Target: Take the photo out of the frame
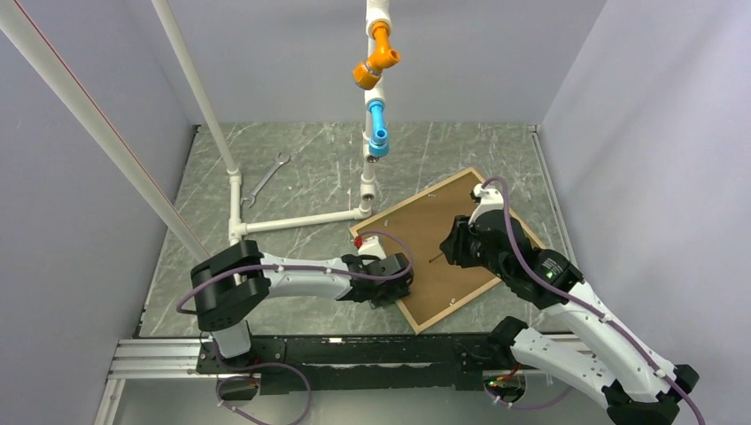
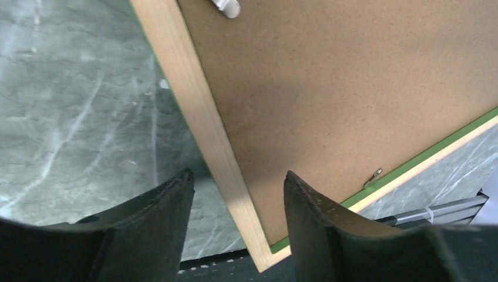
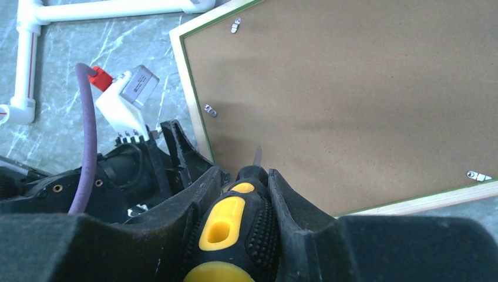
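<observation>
The frame (image 1: 456,306) lies face down on the table, green moulding with a light wood edge (image 2: 199,117). The brown backing panel (image 1: 425,221) fills it, held by small metal tabs (image 3: 210,110). The photo is hidden under the panel. My left gripper (image 2: 238,173) is open at the frame's near-left corner, its fingers (image 2: 170,223) either side of the wood edge. My right gripper (image 3: 246,171) is shut on a yellow-and-black screwdriver (image 3: 235,229). Its blade (image 3: 257,155) points at the panel close to the frame's left side.
A white pipe stand (image 1: 292,219) with orange (image 1: 376,64) and blue (image 1: 378,128) fittings rises just behind the frame's far-left corner. A wrench (image 1: 266,181) lies at the back left. Grey walls enclose the table, and a metal rail (image 1: 354,354) runs along its near edge.
</observation>
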{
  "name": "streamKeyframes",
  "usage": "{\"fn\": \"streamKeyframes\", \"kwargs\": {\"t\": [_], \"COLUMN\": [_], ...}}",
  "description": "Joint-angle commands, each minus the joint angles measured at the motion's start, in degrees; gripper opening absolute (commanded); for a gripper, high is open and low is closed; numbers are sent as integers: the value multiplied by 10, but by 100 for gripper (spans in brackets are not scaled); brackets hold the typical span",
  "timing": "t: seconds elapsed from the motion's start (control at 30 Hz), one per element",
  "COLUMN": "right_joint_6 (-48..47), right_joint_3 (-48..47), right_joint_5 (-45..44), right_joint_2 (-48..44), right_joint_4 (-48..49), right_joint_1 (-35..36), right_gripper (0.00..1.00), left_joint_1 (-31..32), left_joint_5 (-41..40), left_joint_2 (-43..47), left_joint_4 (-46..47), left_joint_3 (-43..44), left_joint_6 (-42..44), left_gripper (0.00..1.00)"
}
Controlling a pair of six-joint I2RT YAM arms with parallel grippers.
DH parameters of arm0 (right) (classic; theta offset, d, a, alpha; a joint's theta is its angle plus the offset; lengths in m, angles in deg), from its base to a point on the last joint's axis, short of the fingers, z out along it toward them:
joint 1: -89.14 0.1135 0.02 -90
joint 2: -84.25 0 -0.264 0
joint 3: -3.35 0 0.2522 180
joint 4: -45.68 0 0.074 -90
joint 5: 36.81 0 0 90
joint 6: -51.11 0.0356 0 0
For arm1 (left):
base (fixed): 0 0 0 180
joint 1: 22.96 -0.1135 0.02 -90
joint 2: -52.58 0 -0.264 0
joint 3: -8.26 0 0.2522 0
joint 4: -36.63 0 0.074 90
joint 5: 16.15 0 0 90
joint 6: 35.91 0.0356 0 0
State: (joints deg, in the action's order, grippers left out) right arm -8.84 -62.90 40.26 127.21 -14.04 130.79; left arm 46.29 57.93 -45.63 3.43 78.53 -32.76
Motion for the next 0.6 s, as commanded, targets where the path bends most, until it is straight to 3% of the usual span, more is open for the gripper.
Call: {"fn": "streamKeyframes", "kwargs": {"t": [0.0, 0.2, 0.43, 0.57], "right_joint_6": [15, 23, 13, -10], "right_joint_3": [-16, -1, 6, 23], "right_joint_5": [4, 10, 43, 88], "right_joint_2": [-23, -32, -21, -1], "right_joint_4": [-2, 1, 9, 16], "right_joint_1": [-2, -2, -2, -2], "right_gripper": [0, 0, 0, 0], "left_joint_1": [5, 16, 16, 16], "left_joint_5": [-3, -33, -81, -114], "left_joint_2": [-30, -71, -39, -21], "left_joint_4": [-63, -172, -188, -206], "left_joint_3": [45, 83, 43, 32], "left_joint_6": [-40, -21, 27, 86], "left_gripper": [58, 49, 27, 21]}}
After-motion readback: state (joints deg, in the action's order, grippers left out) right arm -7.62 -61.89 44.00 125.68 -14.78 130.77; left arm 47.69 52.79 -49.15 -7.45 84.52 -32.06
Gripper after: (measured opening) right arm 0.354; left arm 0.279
